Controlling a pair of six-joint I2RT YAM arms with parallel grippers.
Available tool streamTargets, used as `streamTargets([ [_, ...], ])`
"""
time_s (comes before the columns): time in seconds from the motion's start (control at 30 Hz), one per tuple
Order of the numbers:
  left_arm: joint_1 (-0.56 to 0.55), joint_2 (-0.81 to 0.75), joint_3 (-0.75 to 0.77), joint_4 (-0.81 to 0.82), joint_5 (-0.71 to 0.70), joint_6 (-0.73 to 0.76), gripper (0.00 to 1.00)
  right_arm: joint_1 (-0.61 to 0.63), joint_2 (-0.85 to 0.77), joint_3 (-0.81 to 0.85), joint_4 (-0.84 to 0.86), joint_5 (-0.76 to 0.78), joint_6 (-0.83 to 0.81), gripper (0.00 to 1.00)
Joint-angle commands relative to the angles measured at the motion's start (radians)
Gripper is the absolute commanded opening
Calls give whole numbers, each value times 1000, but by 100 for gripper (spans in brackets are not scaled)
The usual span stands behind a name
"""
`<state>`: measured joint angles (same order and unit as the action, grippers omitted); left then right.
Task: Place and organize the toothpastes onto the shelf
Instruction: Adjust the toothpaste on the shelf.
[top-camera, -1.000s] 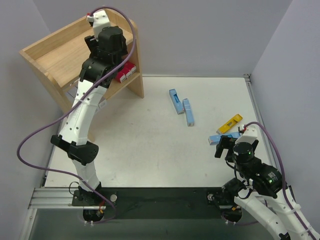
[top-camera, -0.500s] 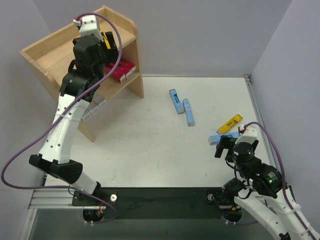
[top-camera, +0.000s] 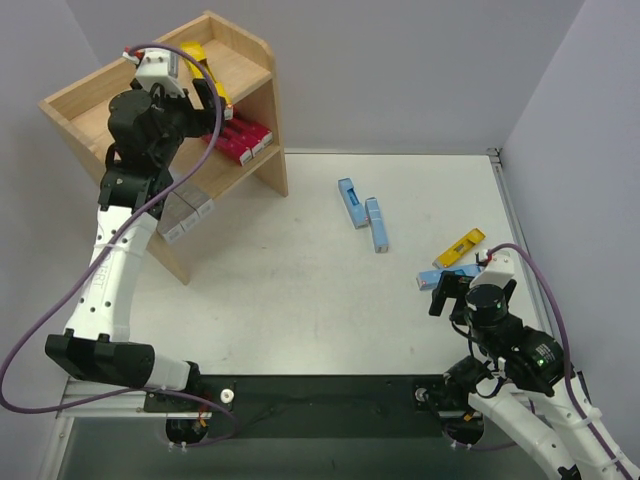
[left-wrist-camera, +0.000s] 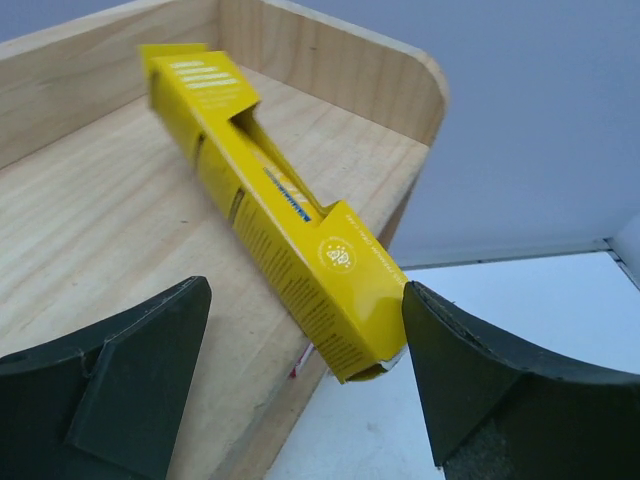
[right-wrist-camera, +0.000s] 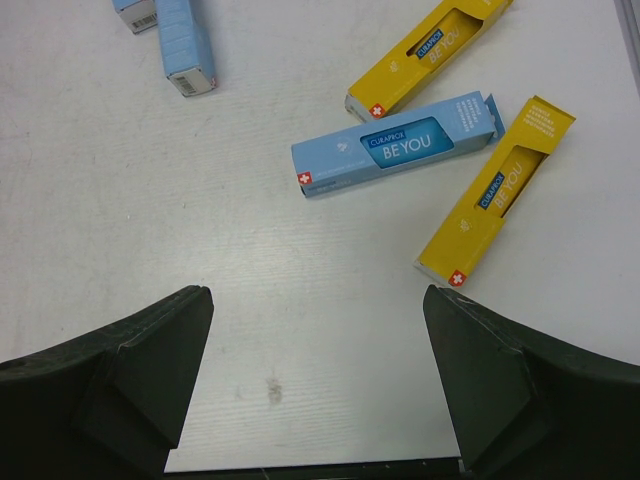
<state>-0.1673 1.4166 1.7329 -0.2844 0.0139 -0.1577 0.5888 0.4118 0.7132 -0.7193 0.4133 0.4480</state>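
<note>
We see the left gripper (left-wrist-camera: 305, 292) spread wide astride a yellow toothpaste (left-wrist-camera: 270, 200) lying on the top tier of the shelf (left-wrist-camera: 100, 210). The right gripper (right-wrist-camera: 318, 300), equally wide, hovers over loose toothpastes (right-wrist-camera: 395, 145) far from the shelf.

Bright even light; soft shadows; slight blur.

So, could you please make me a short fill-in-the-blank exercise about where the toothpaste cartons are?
1. The toothpaste carton lying on the top tier of the shelf is ____.
2. The magenta cartons sit on the ____ tier.
3. ____ light blue cartons lie on the table.
4. The left claw and the right claw are both ____.
Missing words: yellow; lower; three; open.
</note>
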Motion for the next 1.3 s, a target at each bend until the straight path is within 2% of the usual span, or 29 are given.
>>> streamTargets([
  [0.0,3,-25,-45,117,153,12,89,-3,21,14,-3,13,8,91],
  [0.2,2,31,-4,151,126,-46,88,-3,21,14,-3,12,8,91],
  [0.27,2,54,45,145,84,-65,84,-3,21,14,-3,13,8,91],
  [0.4,2,119,120,110,-6,-85,70,-3,18,14,-3,13,6,91],
  [0.67,0,182,152,159,-75,-170,58,-1,25,14,-3,12,8,91],
  [1.27,-29,366,309,228,-14,-266,57,-3,41,19,-3,19,8,91],
])
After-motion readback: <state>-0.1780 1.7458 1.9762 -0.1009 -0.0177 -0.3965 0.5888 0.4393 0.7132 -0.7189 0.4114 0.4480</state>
